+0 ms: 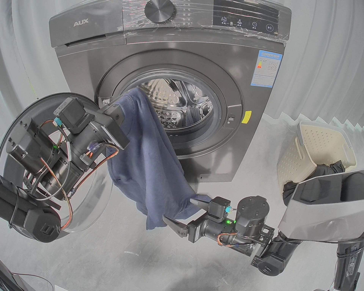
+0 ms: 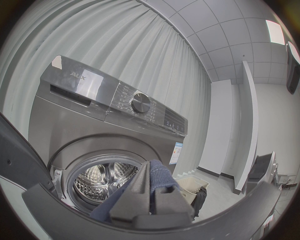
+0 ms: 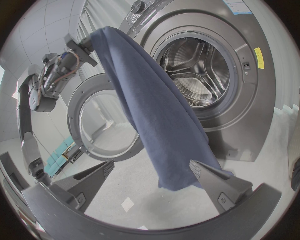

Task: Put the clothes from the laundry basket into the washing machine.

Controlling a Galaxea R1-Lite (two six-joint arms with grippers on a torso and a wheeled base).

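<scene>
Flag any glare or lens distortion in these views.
Head view: film on the control panel glints, mild warp. Left wrist view: strong fisheye, ceiling light blown out. Right wrist view: fisheye, dark corners, bright highlights in the drum.

Blue garment (image 1: 151, 163) apparently in left jaws, before washing machine (image 1: 212, 57) — right jaws spread

The cloth (image 1: 151, 159) hangs before the washer (image 1: 212, 49). The open door (image 1: 93, 201) is left of it, the basket (image 1: 322, 144) right.

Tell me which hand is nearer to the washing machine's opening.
Left. The left hand holds the blue garment at the opening; the right hand is open, lower down, by the hem.
</scene>
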